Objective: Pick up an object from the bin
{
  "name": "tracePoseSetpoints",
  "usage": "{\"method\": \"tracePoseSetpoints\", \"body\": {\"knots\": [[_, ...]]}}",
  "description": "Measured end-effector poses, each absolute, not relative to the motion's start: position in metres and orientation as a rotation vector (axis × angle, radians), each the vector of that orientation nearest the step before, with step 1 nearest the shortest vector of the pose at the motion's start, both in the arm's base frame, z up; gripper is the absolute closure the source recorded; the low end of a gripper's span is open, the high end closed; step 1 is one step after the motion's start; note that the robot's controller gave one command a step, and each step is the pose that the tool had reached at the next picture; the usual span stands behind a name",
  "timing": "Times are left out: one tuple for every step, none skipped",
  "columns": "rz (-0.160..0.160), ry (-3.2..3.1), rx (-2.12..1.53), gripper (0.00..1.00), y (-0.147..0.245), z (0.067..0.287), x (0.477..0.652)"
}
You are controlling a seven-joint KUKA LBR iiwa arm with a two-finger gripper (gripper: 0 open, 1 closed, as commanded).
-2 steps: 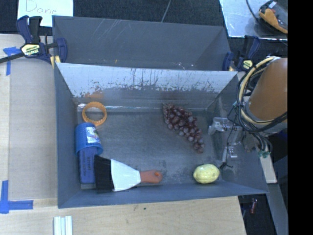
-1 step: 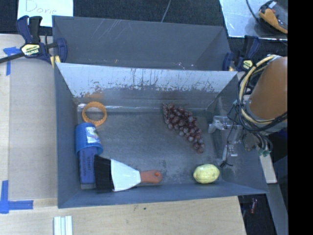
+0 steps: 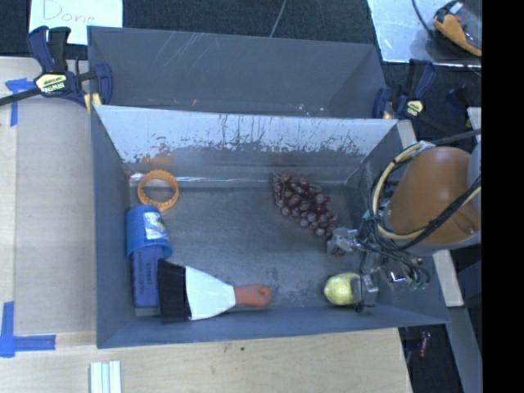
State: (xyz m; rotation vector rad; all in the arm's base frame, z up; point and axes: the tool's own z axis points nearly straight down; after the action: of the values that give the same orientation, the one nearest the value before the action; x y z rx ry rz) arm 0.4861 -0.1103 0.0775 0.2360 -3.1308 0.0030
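The arm's gripper (image 3: 367, 285) is hanging low in the near right corner of the grey metal bin (image 3: 246, 236), just beside a small round yellow-green fruit (image 3: 338, 290). A dark purple bunch of grapes (image 3: 304, 201) is lying nearby, and a blue cylindrical bottle (image 3: 145, 252) is resting by the left wall.

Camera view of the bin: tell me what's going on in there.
The robot arm reaches in from the right, its gripper down at the bin's front right corner, right beside a small yellow-green fruit. Whether it has hold of the fruit cannot be told. A bunch of dark grapes lies just behind; an orange ring, a blue bottle and a black-and-white brush lie on the left.
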Motion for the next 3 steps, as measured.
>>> {"method": "tracePoseSetpoints", "body": {"knots": [[0.005, -3.133, 0.24, 0.0, -0.11, 0.078, 0.486], [0.007, -3.146, 0.21, 0.0, -0.109, 0.101, 0.489], [0.012, -3.122, 0.344, 0.0, -0.106, 0.078, 0.488]]}}
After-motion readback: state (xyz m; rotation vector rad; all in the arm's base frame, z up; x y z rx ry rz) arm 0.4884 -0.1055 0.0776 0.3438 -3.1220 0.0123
